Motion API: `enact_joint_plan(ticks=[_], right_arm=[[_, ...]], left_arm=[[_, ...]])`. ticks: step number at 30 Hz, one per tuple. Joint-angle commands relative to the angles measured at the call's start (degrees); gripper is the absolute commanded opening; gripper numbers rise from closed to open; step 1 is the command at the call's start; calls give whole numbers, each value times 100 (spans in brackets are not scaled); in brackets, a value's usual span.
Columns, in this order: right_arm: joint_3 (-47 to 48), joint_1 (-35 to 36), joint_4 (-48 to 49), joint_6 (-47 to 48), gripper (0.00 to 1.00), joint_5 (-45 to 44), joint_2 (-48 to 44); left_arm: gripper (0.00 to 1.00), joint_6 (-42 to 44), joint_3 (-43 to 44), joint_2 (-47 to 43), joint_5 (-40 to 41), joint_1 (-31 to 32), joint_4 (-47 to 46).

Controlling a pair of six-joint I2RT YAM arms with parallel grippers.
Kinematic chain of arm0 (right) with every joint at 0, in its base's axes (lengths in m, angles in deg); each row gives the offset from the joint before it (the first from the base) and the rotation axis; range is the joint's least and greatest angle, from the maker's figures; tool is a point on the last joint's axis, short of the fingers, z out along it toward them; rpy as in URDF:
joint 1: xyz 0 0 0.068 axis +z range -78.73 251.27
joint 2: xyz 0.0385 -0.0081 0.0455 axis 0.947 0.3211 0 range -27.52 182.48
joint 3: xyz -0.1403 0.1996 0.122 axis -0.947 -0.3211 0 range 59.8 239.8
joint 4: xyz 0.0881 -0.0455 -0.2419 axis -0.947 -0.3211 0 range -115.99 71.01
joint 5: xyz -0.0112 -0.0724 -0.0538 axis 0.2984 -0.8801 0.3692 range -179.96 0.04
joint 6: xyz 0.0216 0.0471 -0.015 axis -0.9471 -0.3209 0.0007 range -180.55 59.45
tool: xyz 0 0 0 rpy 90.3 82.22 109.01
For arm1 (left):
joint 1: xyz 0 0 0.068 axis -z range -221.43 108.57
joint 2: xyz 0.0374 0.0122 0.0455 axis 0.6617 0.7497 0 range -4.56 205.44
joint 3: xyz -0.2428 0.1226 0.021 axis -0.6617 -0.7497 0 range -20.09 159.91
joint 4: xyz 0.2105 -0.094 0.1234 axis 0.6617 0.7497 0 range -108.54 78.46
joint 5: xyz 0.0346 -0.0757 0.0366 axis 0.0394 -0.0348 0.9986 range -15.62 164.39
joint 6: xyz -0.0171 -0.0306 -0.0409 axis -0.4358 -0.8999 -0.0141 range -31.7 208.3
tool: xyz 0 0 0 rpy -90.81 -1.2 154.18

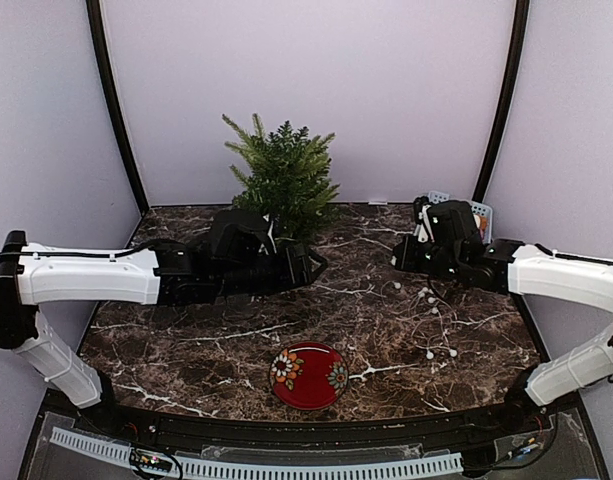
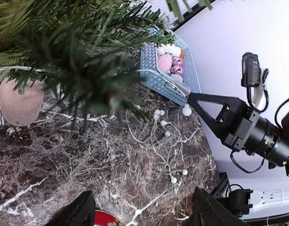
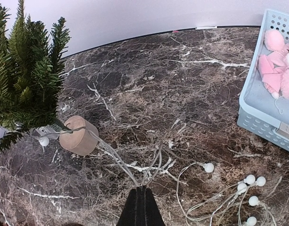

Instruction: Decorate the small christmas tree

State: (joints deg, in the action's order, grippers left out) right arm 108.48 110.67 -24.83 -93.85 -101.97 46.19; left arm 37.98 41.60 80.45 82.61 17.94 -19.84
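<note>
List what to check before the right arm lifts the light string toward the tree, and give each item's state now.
1. Grip: the right gripper is shut on the light string: ok, wires leave its closed tips.
2. Spare arm: the left gripper is open and empty: ok.
3. Target: the small christmas tree stands upright: ok.
4. Slack: string free to lift cleanly: not ok, loose loops lie crossed over one another on the table.
5. Far end: the strand running past the stump is hooked on a branch: cannot tell.
</note>
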Motion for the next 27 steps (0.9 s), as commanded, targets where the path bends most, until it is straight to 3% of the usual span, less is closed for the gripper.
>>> enact_joint_plan(ticks=[1, 8, 14, 25, 27], right_arm=[[-119, 42, 318, 35, 0, -1, -170], [-208, 42, 403, 57, 0, 244, -173], [-245, 42, 494, 51, 0, 368, -158], [-271, 41, 479, 12, 0, 454, -121], [-272, 42, 472, 15, 0, 439, -120]], left_arm=[[75, -463, 410, 319, 340, -11, -579], [79, -579, 782, 850, 695, -146, -436], [71, -609, 870, 1044, 970, -176, -345], [72, -610, 839, 958, 1432, -303, -407], [69, -591, 856, 984, 1401, -331, -398]])
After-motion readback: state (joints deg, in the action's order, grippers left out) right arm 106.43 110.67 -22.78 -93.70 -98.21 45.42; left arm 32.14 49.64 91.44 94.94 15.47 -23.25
